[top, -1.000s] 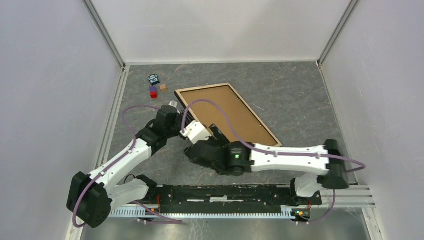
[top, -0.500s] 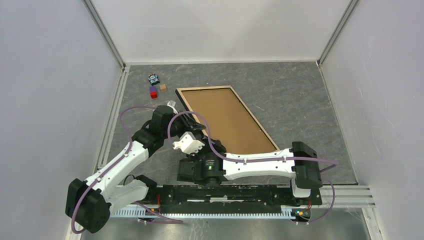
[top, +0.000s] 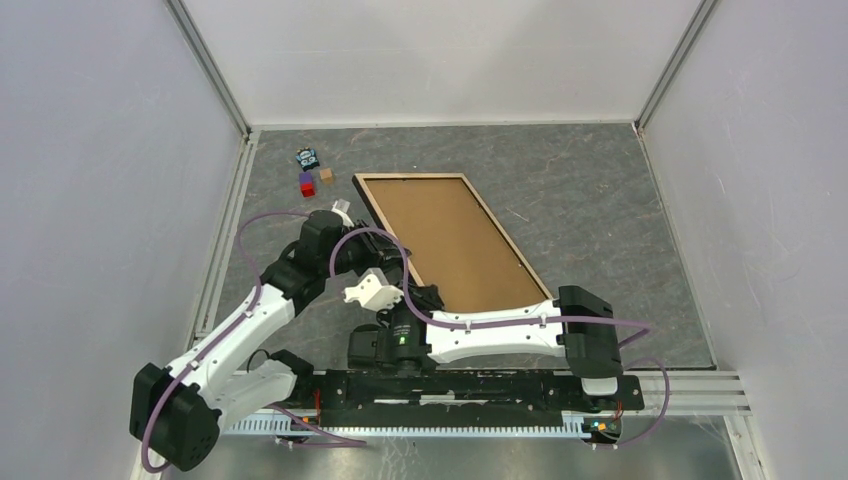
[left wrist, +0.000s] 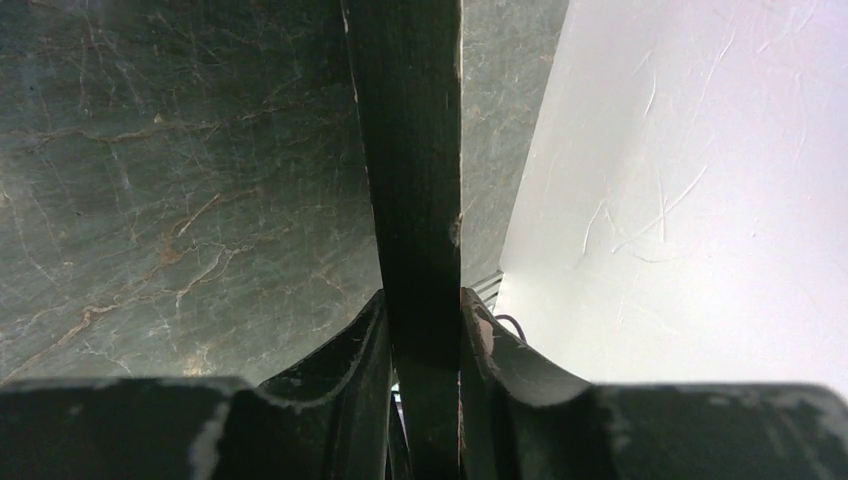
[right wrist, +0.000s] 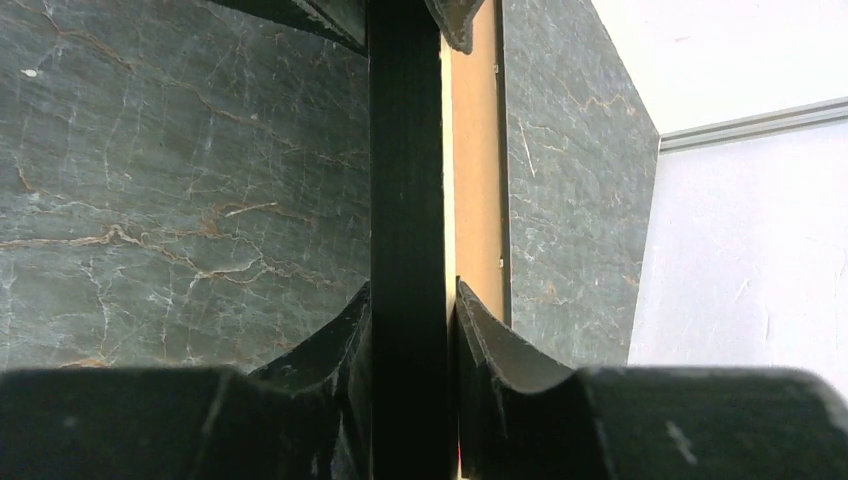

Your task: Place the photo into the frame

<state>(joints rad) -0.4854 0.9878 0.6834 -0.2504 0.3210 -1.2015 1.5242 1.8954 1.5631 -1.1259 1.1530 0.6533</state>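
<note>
where two end effectors [left wrist: 425, 300] [right wrist: 410, 290], one frame [top: 410, 177]

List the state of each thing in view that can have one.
frame: back side up, gripped by both grippers
left gripper: shut on the frame's rail
right gripper: shut on the frame's rail
photo: not visible
small blocks: lying loose, apart from the frame

Left fingers [left wrist: 335, 365] and right fingers [right wrist: 335, 345] both clamped
</note>
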